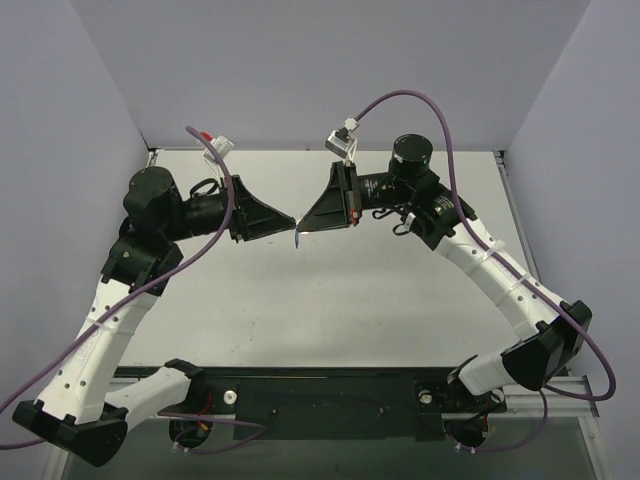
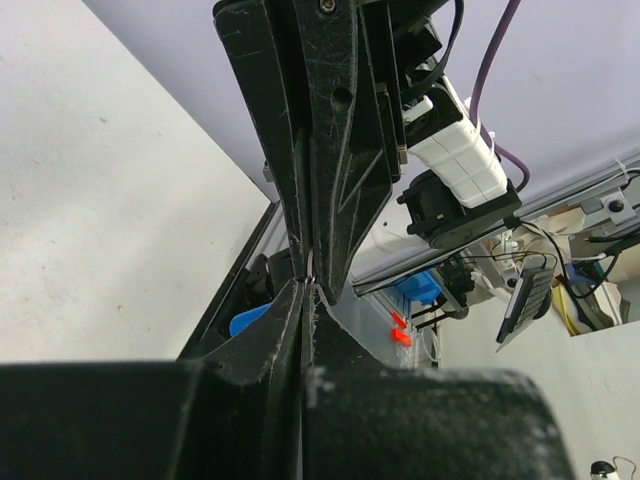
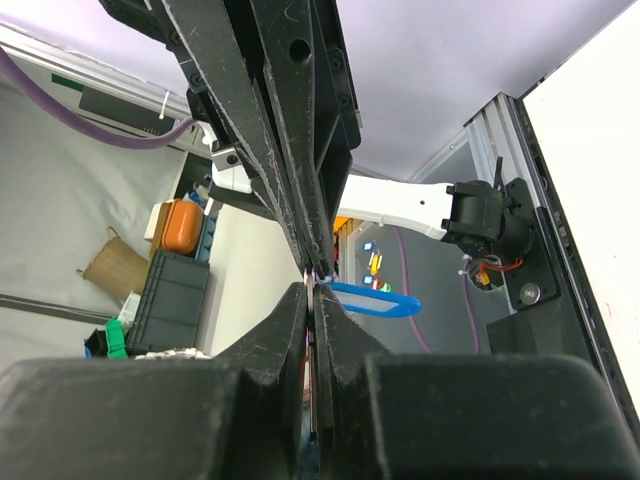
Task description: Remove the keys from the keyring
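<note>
Basically both arms meet tip to tip above the middle of the tabletop [image 1: 300,320], near the centre of the top view. Left hand [image 1: 291,224] is clenched, fingers pressed flat together. Right hand [image 1: 304,228] is clenched the same way, tips touching the left's. Keyring [image 3: 316,279] is pinched right at that meeting point, up off the tabletop, with its blue tag [image 3: 366,301] sticking out to the right in the right wrist view. Key is only barely visible; the right hand pinches it.
</note>
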Controlling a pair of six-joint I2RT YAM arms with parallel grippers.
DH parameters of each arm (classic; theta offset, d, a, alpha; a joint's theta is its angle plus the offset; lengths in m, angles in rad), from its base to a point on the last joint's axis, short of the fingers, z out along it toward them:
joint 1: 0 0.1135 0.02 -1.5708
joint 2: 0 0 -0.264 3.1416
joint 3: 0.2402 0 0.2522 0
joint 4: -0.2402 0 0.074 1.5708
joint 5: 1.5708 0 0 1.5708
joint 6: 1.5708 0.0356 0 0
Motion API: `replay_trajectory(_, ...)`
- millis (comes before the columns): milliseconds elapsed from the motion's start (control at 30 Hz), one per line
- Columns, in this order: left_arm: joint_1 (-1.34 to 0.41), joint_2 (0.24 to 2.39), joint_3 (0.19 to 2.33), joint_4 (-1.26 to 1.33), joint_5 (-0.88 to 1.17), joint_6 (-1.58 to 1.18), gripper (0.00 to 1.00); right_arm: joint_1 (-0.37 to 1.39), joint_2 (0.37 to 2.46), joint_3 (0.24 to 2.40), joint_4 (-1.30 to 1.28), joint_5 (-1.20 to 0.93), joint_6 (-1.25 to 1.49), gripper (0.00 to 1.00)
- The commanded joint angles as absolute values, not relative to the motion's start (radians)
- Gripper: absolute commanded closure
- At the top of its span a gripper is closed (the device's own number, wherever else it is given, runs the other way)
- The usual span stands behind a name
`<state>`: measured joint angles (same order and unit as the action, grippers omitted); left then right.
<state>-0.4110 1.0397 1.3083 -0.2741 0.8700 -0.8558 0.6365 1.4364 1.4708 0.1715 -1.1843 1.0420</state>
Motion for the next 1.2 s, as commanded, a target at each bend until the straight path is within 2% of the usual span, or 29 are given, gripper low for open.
replay_trajectory(0, -0.419, 1.035, 1.359, -0.265, 0.897, -0.851, 0.83, 0.643, 1.456, 1.514, 0.212, -1.155, 1.029, 1.0)
replay_trajectory(33, -0.413, 1.037, 1.364, -0.264, 0.888, -0.854, 0.64, 0.643, 1.457, 1.516, 0.21, -1.154, 1.029, 1.0)
replay_trajectory(133, -0.393, 1.043, 1.376, -0.281, 0.87, -0.85, 0.42, 0.643, 1.454, 1.514, 0.207, -1.154, 1.031, 1.0)
replay_trajectory(167, -0.382, 1.046, 1.385, -0.284, 0.862, -0.845, 0.36, 0.643, 1.453, 1.514, 0.207, -1.154, 1.031, 1.0)
replay_trajectory(233, -0.361, 1.045, 1.393, -0.285, 0.858, -0.845, 0.32, 0.644, 1.45, 1.516, 0.206, -1.149, 1.031, 1.0)
replay_trajectory(367, -0.331, 1.037, 1.41, -0.285, 0.831, -0.845, 0.32, 0.641, 1.445, 1.514, 0.206, -1.14, 1.028, 1.0)
replay_trajectory(567, -0.308, 1.008, 1.396, -0.252, 0.775, -0.865, 0.39, 0.635, 1.442, 1.531, 0.225, -1.109, 1.034, 1.0)
replay_trajectory(800, -0.308, 0.965, 1.326, -0.135, 0.749, -0.969, 0.46, 0.627, 1.456, 1.542, 0.382, -1.069, 1.144, 1.0)
replay_trajectory(967, -0.307, 0.919, 1.227, 0.059, 0.701, -1.08, 0.51, 0.627, 1.474, 1.565, 0.451, -1.042, 1.196, 1.0)
replay_trajectory(1167, -0.307, 0.902, 1.197, 0.097, 0.66, -1.117, 0.55, 0.627, 1.486, 1.585, 0.483, -1.025, 1.216, 1.0)
